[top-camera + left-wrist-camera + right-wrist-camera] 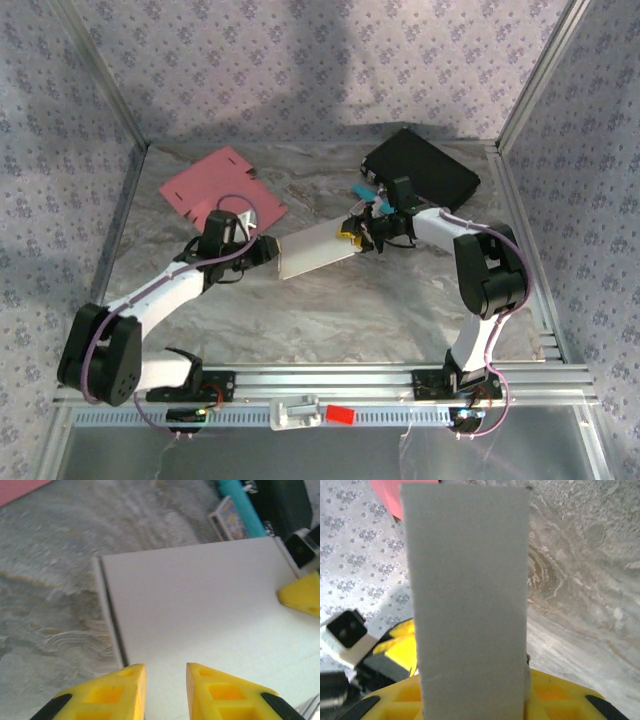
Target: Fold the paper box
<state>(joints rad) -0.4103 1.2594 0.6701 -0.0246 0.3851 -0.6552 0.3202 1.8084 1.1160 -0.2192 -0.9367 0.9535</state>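
Clamping the 3 o'clock end of the white paper box [318, 250], the right gripper [352, 236] grasped it between its yellow fingers. The left gripper [165, 685], fingers slightly parted and released, sat at its 9 o'clock end. It lay mid-way across the table [330, 320], a pink sheet [222, 187] at 11 o'clock.

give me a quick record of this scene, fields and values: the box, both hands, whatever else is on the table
paper box: white, in the centre, between the two hands
left hand: at the box's left end, fingers apart
right hand: closed on the box's right end
pink sheet: flat, far left
black case: far right corner
teal item: beside the black case, identity unclear
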